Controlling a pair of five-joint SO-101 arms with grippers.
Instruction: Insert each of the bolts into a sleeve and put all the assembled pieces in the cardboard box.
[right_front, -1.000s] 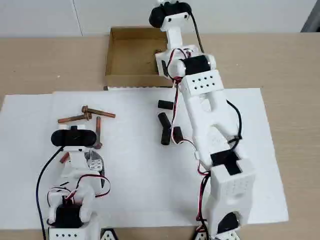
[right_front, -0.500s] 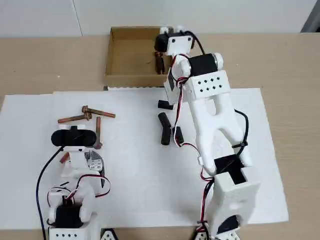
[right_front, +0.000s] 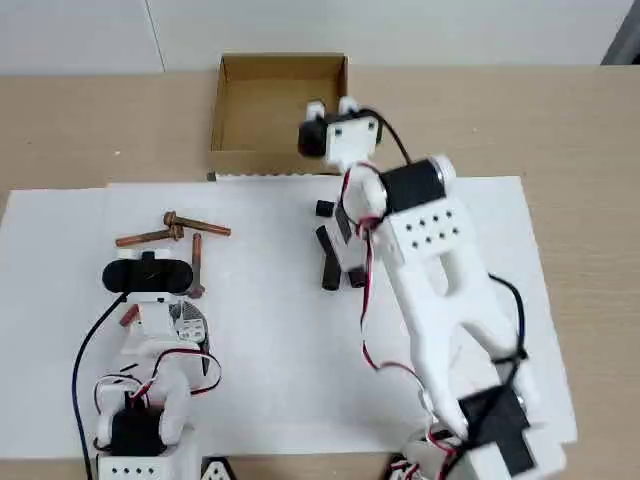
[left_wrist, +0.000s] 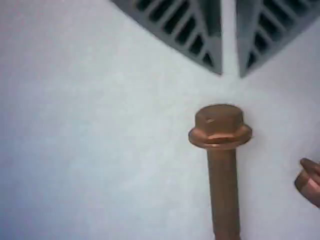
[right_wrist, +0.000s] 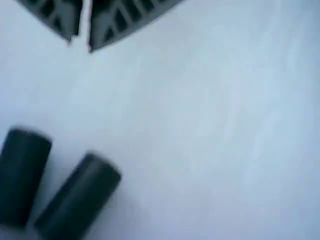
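Bolts (right_front: 200, 226) lie loose at left of centre and sleeves (right_front: 330, 272) mid-frame, outside the cardboard box (right_front: 270, 160) at top, while we find left gripper (left_wrist: 229, 74) and right gripper (right_wrist: 80, 44) empty, jaws pinched narrow, hovering above them, presumably for pickups.

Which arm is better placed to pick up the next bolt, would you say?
Left. The left gripper hangs close above a bolt, while the right gripper is over the black sleeves instead.
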